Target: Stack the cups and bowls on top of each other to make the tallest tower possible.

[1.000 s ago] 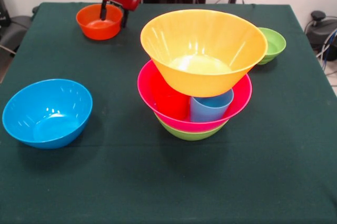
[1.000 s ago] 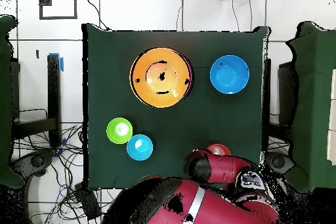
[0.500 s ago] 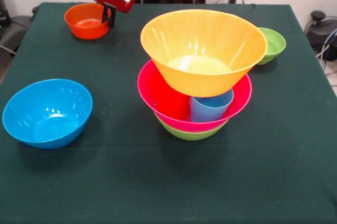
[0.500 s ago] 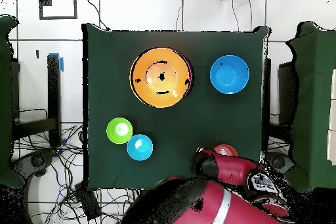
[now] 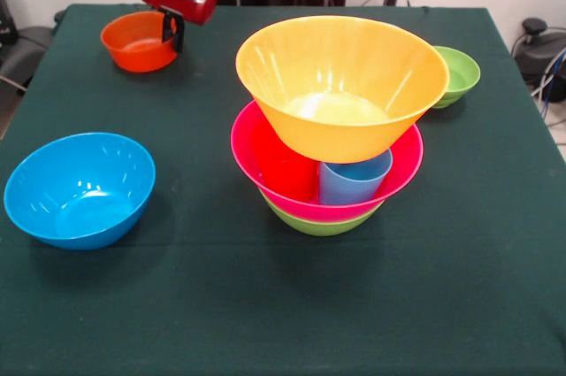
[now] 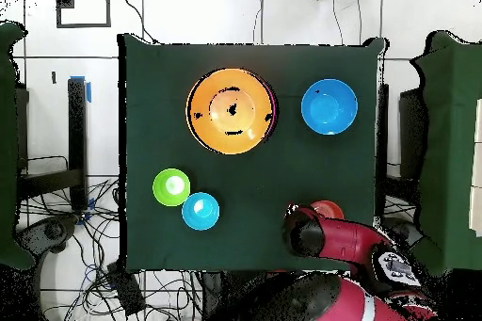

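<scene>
Where the red and black arm comes down at the far side of the table (image 5: 495, 287), the claw (image 5: 173, 29) is clamped on the rim of the small orange bowl (image 5: 135, 41), with one dark finger (image 5: 167, 33) showing against the bowl's inner wall. From above, only a sliver of that bowl (image 6: 327, 209) shows beside the arm. The tower (image 5: 336, 124) stands near the middle of the green cloth: a green bowl (image 5: 318, 225) at the bottom, a pink bowl (image 5: 265, 150) on it, a red cup (image 5: 287, 172) and a light blue cup (image 5: 354, 180) upright inside the pink one, and a big yellow-orange bowl (image 5: 340, 84) resting on top. A medium blue bowl (image 5: 78, 188) sits alone well apart from the tower. A small green bowl (image 5: 457, 75) sits behind the tower, and the overhead view shows a small blue bowl (image 6: 200, 210) just beside it.
</scene>
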`<state>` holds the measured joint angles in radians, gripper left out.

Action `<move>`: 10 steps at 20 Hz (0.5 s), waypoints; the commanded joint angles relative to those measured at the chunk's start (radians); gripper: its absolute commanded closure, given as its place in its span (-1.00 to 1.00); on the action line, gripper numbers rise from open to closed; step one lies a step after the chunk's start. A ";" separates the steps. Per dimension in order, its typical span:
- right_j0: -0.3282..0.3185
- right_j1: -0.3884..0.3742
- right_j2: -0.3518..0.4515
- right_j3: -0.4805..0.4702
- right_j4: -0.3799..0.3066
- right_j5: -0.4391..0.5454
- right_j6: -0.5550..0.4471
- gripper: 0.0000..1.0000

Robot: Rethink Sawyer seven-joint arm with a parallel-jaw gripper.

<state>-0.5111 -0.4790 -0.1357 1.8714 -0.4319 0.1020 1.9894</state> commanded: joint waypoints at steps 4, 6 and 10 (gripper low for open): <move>0.018 -0.108 0.172 -0.032 0.010 0.194 -0.044 1.00; 0.022 -0.135 0.176 -0.032 0.016 0.230 -0.048 1.00; 0.020 -0.174 0.193 -0.048 0.025 0.311 -0.065 1.00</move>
<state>-0.5106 -0.5987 -0.0799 1.8717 -0.4317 0.2641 1.9894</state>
